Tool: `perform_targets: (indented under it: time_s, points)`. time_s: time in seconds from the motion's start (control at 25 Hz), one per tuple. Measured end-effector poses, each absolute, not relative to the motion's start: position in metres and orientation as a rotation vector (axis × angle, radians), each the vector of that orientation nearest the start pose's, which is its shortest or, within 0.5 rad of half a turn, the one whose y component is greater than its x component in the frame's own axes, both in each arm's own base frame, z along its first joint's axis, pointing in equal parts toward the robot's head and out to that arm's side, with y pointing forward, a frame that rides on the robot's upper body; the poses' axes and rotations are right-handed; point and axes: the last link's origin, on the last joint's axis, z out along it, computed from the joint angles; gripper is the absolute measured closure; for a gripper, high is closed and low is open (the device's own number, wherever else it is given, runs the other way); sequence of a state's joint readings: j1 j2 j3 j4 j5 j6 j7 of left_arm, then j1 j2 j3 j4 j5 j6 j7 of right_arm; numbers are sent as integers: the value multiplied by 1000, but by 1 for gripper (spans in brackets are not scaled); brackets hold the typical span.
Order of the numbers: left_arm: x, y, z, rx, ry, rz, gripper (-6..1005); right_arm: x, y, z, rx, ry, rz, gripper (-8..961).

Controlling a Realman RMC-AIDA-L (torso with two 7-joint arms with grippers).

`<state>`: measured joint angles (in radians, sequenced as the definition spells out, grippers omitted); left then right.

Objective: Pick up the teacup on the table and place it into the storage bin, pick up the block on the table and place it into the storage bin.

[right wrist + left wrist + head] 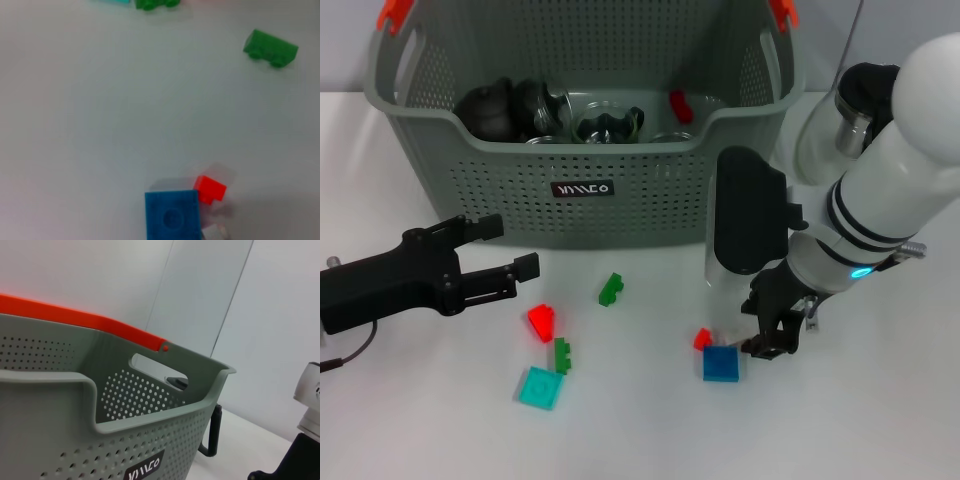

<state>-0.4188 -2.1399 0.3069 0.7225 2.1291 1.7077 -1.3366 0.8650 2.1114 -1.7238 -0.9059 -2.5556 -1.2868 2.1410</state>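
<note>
The grey-green storage bin (630, 215) stands at the back of the table, and its wall (150, 435) shows in the left wrist view. Glassware (605, 122) and a red block (680, 105) lie inside it. No teacup shows on the table. My right gripper (775, 338) hangs low just right of a blue block (721, 363) and a small red block (702, 339). Both also appear in the right wrist view, blue block (172, 215) and red block (210, 189). My left gripper (508, 248) stands open and empty at the left, in front of the bin.
More blocks lie loose in front of the bin: a red one (542, 320), a green one (611, 289), another green one (562, 354) and a cyan plate (538, 387). A green block (270, 48) shows in the right wrist view. The bin's handle clips (392, 14) are orange.
</note>
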Motion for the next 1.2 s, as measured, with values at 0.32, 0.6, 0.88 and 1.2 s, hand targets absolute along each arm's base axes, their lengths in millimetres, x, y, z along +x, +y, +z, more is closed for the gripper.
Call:
perform_targets:
  time_s: [0.32, 0.6, 0.88, 1.2]
  points:
    - [-305, 285, 23, -2482, -782, -852, 120, 157, 362, -100, -2925, 54, -855, 446]
    - [-305, 285, 24, -2475, -783, -853, 120, 154, 361, -96, -2932, 82, -861, 764]
    - [-306, 284, 26, -2467, -785, -855, 120, 112, 352, -35, -2935, 102, -665, 798]
    - [-306, 285, 26, -2467, -784, -853, 120, 51, 338, 28, -2917, -3, -391, 831]
